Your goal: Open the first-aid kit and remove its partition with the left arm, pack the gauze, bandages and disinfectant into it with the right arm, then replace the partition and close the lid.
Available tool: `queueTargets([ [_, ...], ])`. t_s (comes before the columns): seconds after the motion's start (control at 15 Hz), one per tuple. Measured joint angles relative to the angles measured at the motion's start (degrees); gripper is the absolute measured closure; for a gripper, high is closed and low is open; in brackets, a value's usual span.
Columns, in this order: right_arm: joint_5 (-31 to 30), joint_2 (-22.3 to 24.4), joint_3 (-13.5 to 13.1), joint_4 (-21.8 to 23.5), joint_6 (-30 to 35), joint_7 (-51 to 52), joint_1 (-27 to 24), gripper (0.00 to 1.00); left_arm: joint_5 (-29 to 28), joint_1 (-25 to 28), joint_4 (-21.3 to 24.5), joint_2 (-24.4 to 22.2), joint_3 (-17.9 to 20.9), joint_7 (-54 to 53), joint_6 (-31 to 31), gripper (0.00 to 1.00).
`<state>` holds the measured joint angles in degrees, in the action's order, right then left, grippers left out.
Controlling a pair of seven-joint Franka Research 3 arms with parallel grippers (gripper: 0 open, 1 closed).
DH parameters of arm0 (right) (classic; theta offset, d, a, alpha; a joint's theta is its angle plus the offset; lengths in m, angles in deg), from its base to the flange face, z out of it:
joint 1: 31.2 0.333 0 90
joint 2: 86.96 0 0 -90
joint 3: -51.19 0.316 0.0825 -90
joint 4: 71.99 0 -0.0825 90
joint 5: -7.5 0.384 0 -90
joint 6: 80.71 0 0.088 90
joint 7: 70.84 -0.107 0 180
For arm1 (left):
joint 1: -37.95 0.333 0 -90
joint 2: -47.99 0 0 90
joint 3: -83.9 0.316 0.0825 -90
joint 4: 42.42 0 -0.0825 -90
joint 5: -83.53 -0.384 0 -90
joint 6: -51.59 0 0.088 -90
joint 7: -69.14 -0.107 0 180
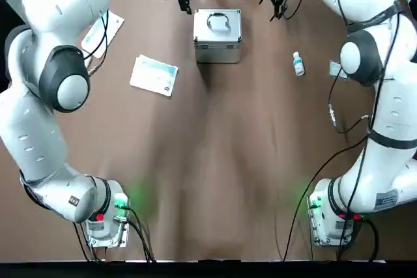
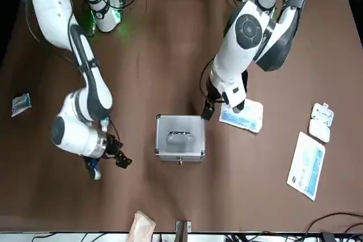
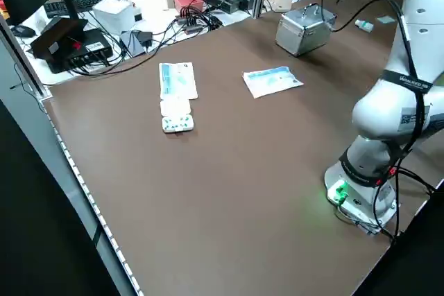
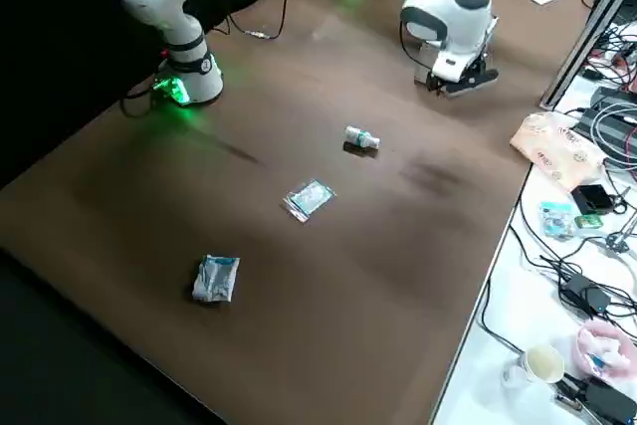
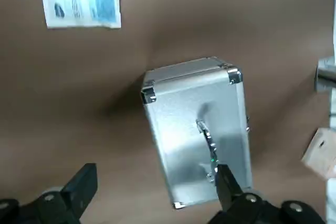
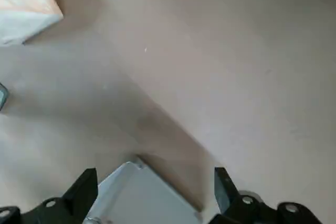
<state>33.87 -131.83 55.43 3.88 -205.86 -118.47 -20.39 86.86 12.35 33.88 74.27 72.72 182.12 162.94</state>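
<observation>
A broad brown table (image 3: 229, 171) fills the space, its near edge trimmed with pale metal. Beyond it, a white bench (image 3: 149, 5) is crowded with black cables, a keyboard (image 3: 76, 3), boxes and a red container (image 3: 189, 1). Darkness surrounds the rest.

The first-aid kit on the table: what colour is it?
Silver metal all over, lid shut. The first-aid kit shows best in the left wrist view.
</observation>
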Motion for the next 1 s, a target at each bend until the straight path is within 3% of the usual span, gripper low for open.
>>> queueTargets([
  [0.27, 6.2, -3.6, 0.0, -4.1, -1.2, -0.8, 1.5, 0.02, -0.9, -3.7, -3.7, 4.1, 3.8, 7.4, 1.0, 0.0],
  [0.53, 9.5, -4.8, 0.0, -4.5, -3.6, -3.6, 3.9, 0.05, -0.9, -10.7, -5.8, 7.6, 9.5, 9.0, 2.7, 0.0],
  [0.67, 10.3, -5.5, 0.1, -4.5, -3.7, -4.6, 4.8, 0.09, -0.9, -12.2, -6.1, 8.6, 10.0, 9.8, 3.9, 0.0],
  [0.8, 12.7, -6.1, 0.1, -4.5, -3.8, -5.6, 5.6, 0.25, -0.9, -12.4, -6.2, 9.1, 10.1, 10.5, 5.3, 0.0],
  [1.0, 14.4, -7.1, 0.1, -4.5, -4.8, -5.9, 6.5, 0.3, -0.9, -12.4, -6.3, 10.2, 10.1, 10.8, 8.9, 0.0],
])
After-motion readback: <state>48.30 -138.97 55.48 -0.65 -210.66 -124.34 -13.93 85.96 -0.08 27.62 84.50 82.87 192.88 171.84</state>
